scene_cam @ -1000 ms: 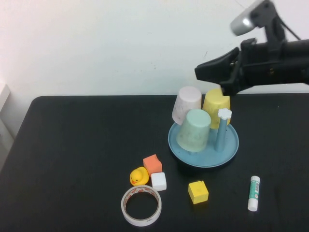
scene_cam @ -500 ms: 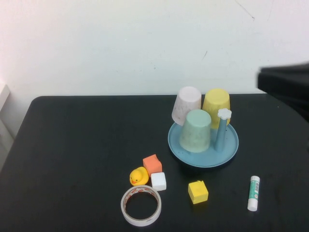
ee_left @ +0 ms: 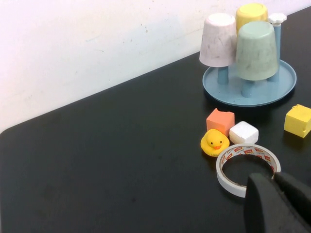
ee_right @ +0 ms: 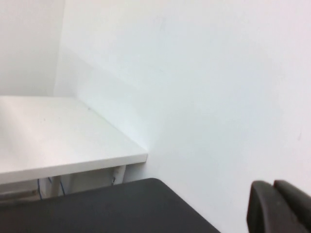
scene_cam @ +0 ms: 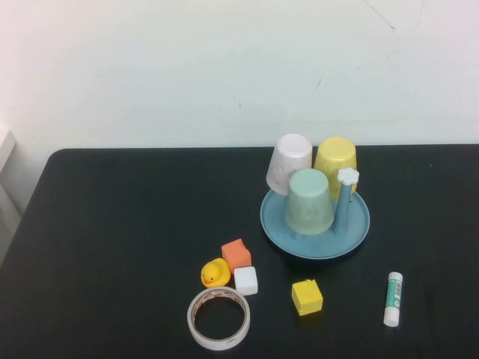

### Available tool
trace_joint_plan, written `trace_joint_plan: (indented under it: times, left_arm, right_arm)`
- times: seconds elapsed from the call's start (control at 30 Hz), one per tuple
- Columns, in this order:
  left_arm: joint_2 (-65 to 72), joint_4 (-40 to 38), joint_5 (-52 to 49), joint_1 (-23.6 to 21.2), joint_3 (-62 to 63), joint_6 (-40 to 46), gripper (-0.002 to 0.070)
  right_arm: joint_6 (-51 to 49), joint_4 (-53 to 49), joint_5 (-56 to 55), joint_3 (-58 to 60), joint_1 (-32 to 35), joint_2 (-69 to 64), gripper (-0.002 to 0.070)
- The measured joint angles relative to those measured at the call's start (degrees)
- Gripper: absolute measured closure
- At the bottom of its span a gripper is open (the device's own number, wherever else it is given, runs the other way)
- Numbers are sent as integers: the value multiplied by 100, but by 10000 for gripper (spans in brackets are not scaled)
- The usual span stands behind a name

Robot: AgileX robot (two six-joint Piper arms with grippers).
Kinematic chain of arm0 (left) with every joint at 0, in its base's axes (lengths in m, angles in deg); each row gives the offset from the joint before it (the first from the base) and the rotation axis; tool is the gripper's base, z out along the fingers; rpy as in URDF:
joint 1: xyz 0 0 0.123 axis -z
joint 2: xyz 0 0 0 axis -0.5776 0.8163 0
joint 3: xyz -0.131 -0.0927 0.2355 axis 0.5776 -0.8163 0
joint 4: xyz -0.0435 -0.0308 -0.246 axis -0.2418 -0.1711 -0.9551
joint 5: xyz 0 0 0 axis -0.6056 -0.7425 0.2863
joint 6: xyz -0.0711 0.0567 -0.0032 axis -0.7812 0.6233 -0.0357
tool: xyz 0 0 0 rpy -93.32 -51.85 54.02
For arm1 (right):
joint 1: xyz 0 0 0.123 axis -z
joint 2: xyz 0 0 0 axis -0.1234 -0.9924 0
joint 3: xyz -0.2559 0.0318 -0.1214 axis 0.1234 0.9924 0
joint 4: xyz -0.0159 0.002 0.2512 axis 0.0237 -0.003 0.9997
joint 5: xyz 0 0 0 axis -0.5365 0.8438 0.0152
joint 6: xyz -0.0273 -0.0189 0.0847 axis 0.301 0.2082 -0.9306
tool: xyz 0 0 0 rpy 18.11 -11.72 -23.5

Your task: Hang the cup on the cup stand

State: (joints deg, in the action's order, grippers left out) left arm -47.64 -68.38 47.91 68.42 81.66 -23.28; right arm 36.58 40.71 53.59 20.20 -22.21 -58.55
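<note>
The mint-green cup (scene_cam: 309, 201) sits upside down on a post of the light-blue cup stand (scene_cam: 315, 242); it also shows in the left wrist view (ee_left: 256, 51), on the stand (ee_left: 252, 94). A pinkish-white cup (scene_cam: 290, 163) and a yellow cup (scene_cam: 336, 160) hang on other posts. One post with a white flower cap (scene_cam: 347, 176) is bare. Neither arm shows in the high view. My left gripper (ee_left: 274, 178) is shut and empty, high above the table. My right gripper (ee_right: 273, 187) is shut and empty, facing the wall away from the stand.
A tape roll (scene_cam: 218, 318), yellow duck (scene_cam: 215, 273), orange block (scene_cam: 236, 254), white block (scene_cam: 245, 280) and yellow block (scene_cam: 307, 297) lie in front of the stand. A glue stick (scene_cam: 393, 298) lies at the front right. A white table (ee_right: 63, 141) stands beside the black one.
My right arm has pulled back from above the stand to the right and has left the high view. The mint-green cup stays on its post.
</note>
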Motion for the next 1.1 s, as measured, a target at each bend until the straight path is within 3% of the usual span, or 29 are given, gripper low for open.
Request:
trace_joint_plan:
  times: [0.27, 0.7, 0.87, 0.97, 1.03, 1.07, 1.1]
  left_arm:
    - [0, 0, 0, 0, 0, 0, 675]
    - [0, 0, 0, 0, 0, 0, 675]
    - [0, 0, 0, 0, 0, 0, 675]
    - [0, 0, 0, 0, 0, 0, 675]
    - [0, 0, 0, 0, 0, 0, 675]
    - [0, 0, 0, 0, 0, 0, 675]
    - [0, 0, 0, 0, 0, 0, 675]
  right_arm:
    - [-52, -35, 25, 482, 0, 350, 671]
    - [827, 26, -2263, 1234, 0, 949, 675]
    - [688, -51, -2908, 1667, 0, 1282, 675]
    - [-1381, -1886, -3108, 2111, 35, 1615, 675]
    - [-3625, -3873, -3108, 2381, 127, 1804, 675]
    - [-6019, -5904, -2800, 2607, 377, 2012, 675]
    - [-6743, -6643, -2484, 2655, 518, 2105, 675]
